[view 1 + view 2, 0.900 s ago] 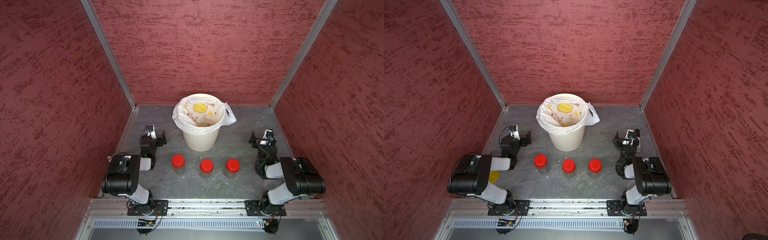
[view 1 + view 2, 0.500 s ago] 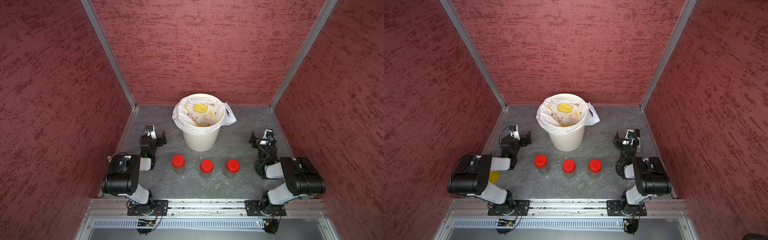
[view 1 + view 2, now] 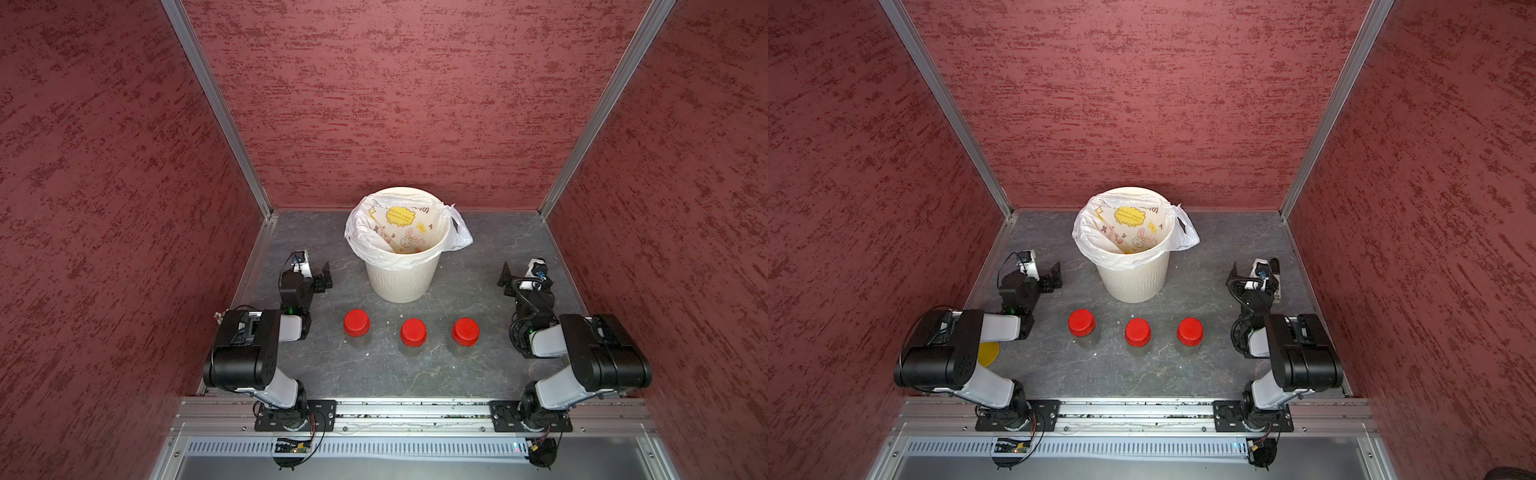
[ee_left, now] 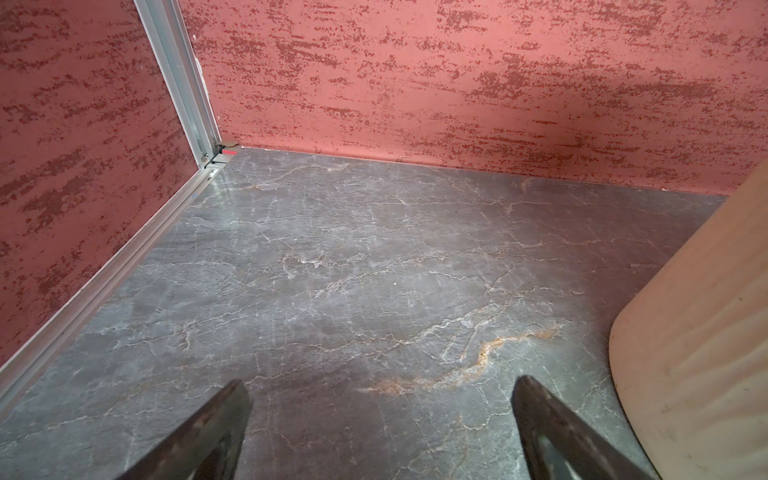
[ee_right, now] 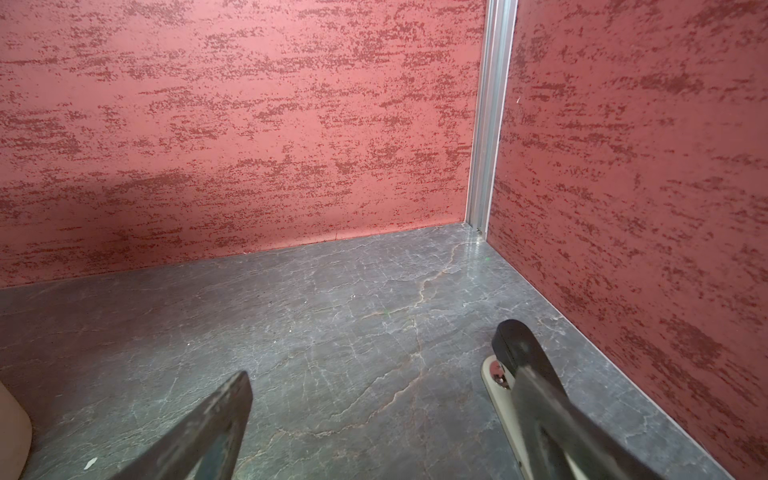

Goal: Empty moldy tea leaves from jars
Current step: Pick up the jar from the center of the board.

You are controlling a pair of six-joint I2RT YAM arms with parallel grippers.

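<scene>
Nothing moved; left gripper (image 4: 379, 386) and right gripper (image 5: 378, 357) gape wide, empty.
Jars (image 3: 413, 332) stand lower centre between them, well apart; only my top views show them.

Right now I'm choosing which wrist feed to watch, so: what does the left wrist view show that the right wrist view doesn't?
Only the left wrist view: a broad stretch of the cream ribbed wall of the bin close beside the left pincer, and a small red tab at the foot of the corner post.
Only the right wrist view: a black-and-cream stapler, beside one finger of the right pincer.
Both: red mottled walls, grey veined floor, and open pincers holding nothing. Neither shows the jars.
</scene>
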